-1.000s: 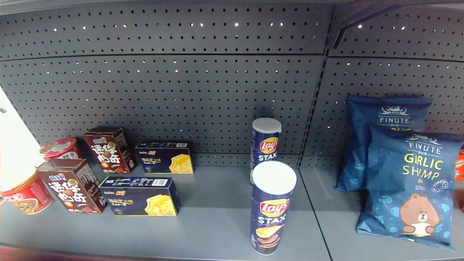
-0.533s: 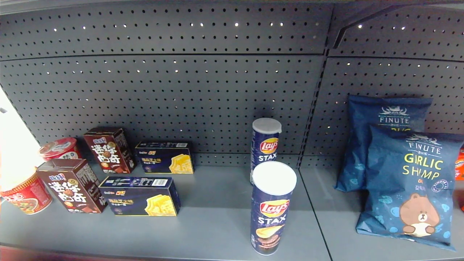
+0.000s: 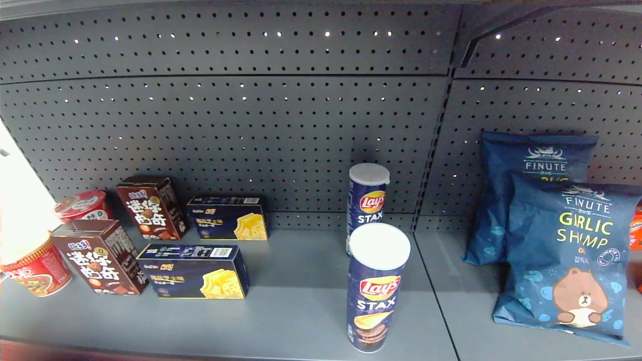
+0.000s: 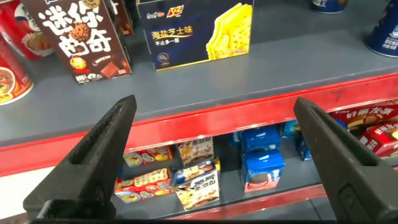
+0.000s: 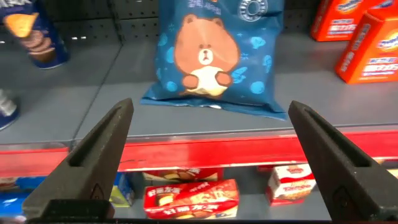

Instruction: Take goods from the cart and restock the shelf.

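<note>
Change: we see none.
Hands: left gripper (image 4: pixel 214 102) and right gripper (image 5: pixel 211 104) wide open, empty.
Chip can (image 3: pixel 377 286): likely light, stiff, slick; we'd grip mid-body.

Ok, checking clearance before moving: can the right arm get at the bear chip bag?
Probably yes: the open right pincer faces the bear chip bag directly, with nothing standing between them.

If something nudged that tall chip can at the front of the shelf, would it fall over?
Probably yes: the front chip can stands upright, tall on a narrow base, so a high push likely tips it. Being round, it might then roll along the shelf.
</note>
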You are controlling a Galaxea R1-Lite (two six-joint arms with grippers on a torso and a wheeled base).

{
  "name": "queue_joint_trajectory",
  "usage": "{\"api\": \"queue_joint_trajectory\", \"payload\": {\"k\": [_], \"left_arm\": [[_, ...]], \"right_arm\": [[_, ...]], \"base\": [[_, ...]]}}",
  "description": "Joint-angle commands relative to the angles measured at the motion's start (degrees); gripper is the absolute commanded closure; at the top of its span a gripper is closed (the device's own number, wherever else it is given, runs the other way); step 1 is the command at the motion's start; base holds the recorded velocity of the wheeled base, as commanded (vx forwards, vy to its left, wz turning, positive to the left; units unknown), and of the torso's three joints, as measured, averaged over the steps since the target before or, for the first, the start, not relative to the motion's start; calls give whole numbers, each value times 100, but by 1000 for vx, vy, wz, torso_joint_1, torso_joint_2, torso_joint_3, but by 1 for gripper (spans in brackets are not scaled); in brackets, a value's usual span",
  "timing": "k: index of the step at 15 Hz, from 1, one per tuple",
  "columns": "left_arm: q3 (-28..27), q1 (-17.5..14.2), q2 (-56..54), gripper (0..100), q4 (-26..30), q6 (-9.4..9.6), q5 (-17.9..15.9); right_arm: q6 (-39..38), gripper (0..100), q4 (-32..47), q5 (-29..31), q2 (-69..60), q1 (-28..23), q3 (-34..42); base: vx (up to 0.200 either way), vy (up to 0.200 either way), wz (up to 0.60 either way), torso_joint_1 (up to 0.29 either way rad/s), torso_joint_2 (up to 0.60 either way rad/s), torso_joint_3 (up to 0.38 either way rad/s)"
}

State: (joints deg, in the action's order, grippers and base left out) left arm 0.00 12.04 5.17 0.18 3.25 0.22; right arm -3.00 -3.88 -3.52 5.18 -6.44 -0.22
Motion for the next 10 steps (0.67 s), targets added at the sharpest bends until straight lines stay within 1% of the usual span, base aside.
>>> {"api": "queue_joint_trajectory", "payload": {"k": [1,10], "left_arm": [[0,0,19,0,-1,8,4],[0,8,28,0,-1,-27,-4]], "right_arm": [[1,0,1,-17,27,2,-4],[54,0,10,-157,27,2,-4]], "base": [[0,0,0,0,0,0],[0,0,0,0,0,0]]}}
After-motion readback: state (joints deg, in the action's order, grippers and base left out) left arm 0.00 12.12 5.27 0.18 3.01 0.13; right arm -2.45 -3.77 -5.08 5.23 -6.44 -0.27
